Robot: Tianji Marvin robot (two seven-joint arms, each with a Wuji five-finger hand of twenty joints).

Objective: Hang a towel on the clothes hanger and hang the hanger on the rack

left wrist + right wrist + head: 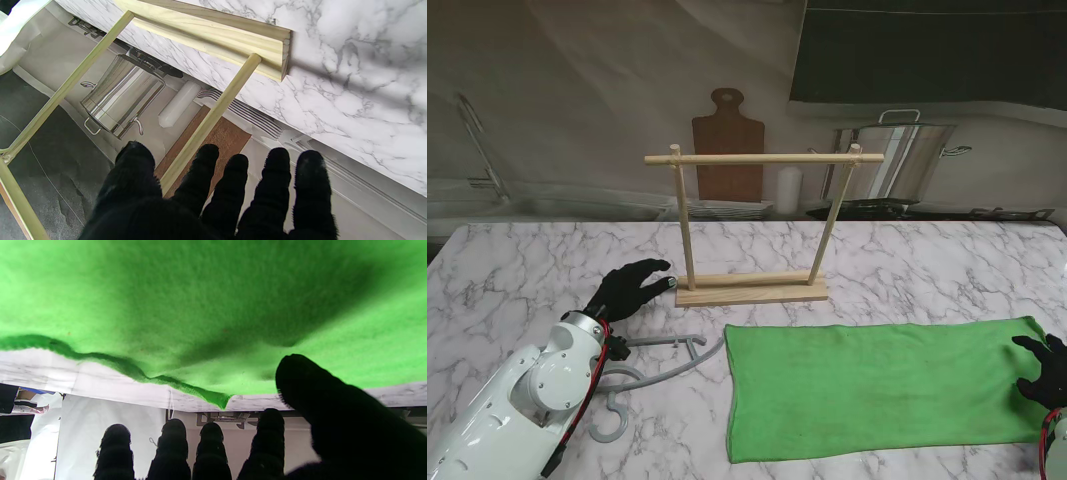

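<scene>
Towel, green, lies flat on the marble desk, spread wide at 5 o'clock from the wooden rack. Rack stands upright mid-desk, crossbar bare. Grey hanger lies flat on the desk at 9 o'clock from the towel, its tip just beside the towel's left edge, partly hidden by the left arm. Left robot hand hovers with fingers spread, holding nothing, fingertips near the rack's left post and base. Right robot hand sits at the towel's right edge at 3 o'clock, fingers apart, thumb over the cloth, nothing clamped.
</scene>
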